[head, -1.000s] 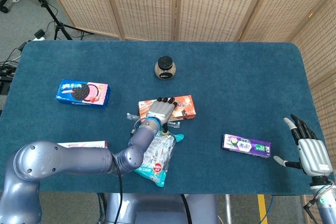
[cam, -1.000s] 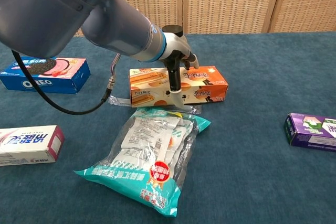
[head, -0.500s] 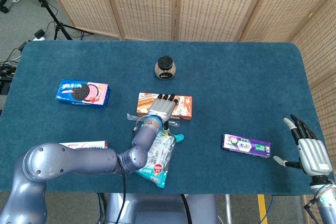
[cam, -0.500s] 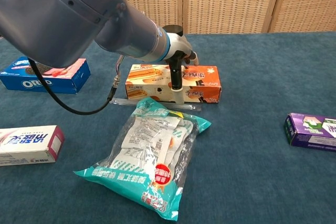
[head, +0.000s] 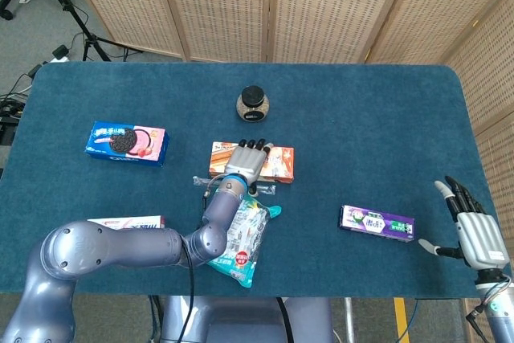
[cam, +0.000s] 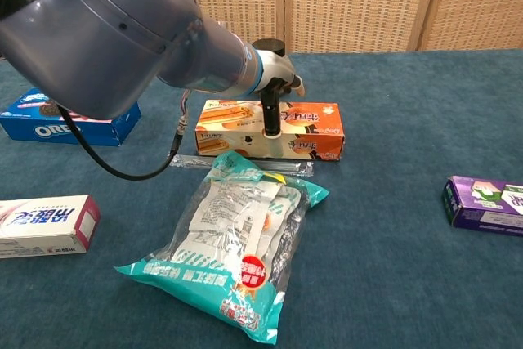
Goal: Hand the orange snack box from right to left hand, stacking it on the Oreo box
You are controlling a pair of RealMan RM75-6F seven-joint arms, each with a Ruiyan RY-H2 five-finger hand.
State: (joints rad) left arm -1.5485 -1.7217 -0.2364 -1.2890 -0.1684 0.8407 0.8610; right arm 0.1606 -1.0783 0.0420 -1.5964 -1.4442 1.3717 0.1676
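Well, progress: the handover looks done as far as I can judge; the stacking is not.
Orange snack box (head: 252,161): lying mid-table, just behind the snack bag, well apart from the Oreo box.
Left hand (head: 244,161): draped over the orange box from above, fingers over its far edge and thumb down its front face in the chest view; it reads as a grip on the box.
Right hand (head: 474,234): far off at the table's right edge, fingers spread, holding nothing, so its share seems finished.
Oreo box (head: 127,140): flat on the left side of the table (head: 361,118), nothing on top of it.
Left to do: lift the orange box, carry it leftward across to the Oreo box, set it down square on top and release.
Snack bag (head: 239,240): right under the left forearm, touching or nearly touching the orange box's front; it could get dragged.
Other things: a purple box (head: 377,222) near the right hand, a small dark-lidded jar (head: 253,104) behind, a white-pink box (head: 124,221) at the front left.
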